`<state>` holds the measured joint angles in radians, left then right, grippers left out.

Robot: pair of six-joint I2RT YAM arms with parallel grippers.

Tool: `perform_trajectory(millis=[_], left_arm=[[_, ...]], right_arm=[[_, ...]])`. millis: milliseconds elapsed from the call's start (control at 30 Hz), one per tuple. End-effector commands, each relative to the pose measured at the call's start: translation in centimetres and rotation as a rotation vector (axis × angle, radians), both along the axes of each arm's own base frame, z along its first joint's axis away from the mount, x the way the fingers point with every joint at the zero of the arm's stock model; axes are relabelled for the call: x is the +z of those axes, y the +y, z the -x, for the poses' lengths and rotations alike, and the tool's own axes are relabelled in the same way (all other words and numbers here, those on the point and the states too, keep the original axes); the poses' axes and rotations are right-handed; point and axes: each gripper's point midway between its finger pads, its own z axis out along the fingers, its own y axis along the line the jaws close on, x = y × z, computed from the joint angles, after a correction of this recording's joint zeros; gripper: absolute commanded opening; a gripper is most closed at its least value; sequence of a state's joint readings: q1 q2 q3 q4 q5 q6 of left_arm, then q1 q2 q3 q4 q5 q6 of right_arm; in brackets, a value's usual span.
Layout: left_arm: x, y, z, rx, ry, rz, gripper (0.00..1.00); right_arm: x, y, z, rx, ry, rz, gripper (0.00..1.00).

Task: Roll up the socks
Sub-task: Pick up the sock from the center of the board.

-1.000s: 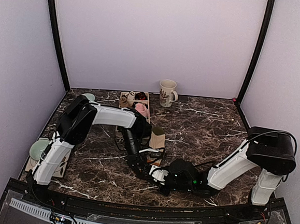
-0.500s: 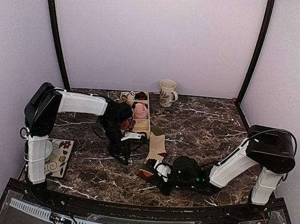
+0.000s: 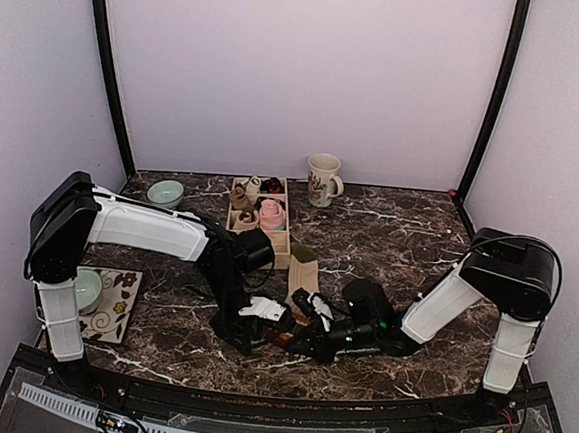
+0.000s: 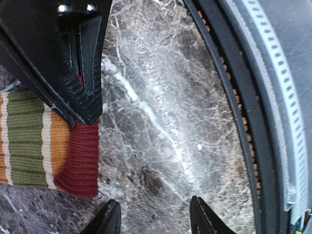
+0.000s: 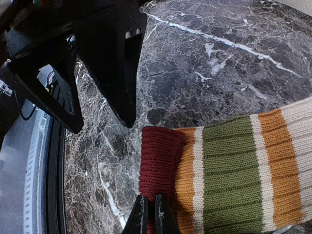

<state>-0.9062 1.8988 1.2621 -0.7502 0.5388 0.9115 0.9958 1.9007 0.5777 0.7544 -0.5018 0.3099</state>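
One striped sock [image 5: 229, 170], cuff in clamped right claw [image 5: 148, 214]; left claw [image 4: 155, 207] spread at nine o'clock; one beige sock [image 3: 303, 270] at twelve.

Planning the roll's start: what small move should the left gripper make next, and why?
Probably slide the open left gripper sideways over the maroon cuff of the striped sock. The right gripper pinches that cuff's edge, while the left one's gap sits over bare marble tabletop beside it.

No legible text, brand, number or sign anywhere, small white sticker [image 5: 6, 88] at the left edge of the right wrist view too blurred to read, far mug [image 3: 323, 179] bearing only a dark pattern
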Motion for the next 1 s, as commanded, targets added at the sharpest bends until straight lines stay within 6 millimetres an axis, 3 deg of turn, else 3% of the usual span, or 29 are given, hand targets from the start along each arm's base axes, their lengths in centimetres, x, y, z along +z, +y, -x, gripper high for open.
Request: perform_trajectory(millis=[0,167,433,700,967], left_arm=[[1.6,-1.5,-1.9,-0.051,-0.201,0.103,0.51],[2.1,-2.8,-2.6,-0.095,-0.341,0.175,0.49],[1.7,-3.0,-2.1,-0.143,-0.35,0.164,0.46],[-0.6,-2.9,-1.8,-0.192,-0.364,0.124,0.27],[-1.0,-3.2,-1.3,-0.21,-0.403,0.133,0.32]], right_arm=[[-8.8,-6.7,3.7,-0.078,0.336,0.374,0.0],[-10.1,-7.6,4.1,-0.117,0.418,0.424,0.0],[-11.2,-8.4,3.7,-0.161,0.503,0.473,0.0],[-11.2,-8.4,3.4,-0.185,0.538,0.465,0.0],[-11.4,-8.9,3.3,-0.204,0.55,0.468,0.0]])
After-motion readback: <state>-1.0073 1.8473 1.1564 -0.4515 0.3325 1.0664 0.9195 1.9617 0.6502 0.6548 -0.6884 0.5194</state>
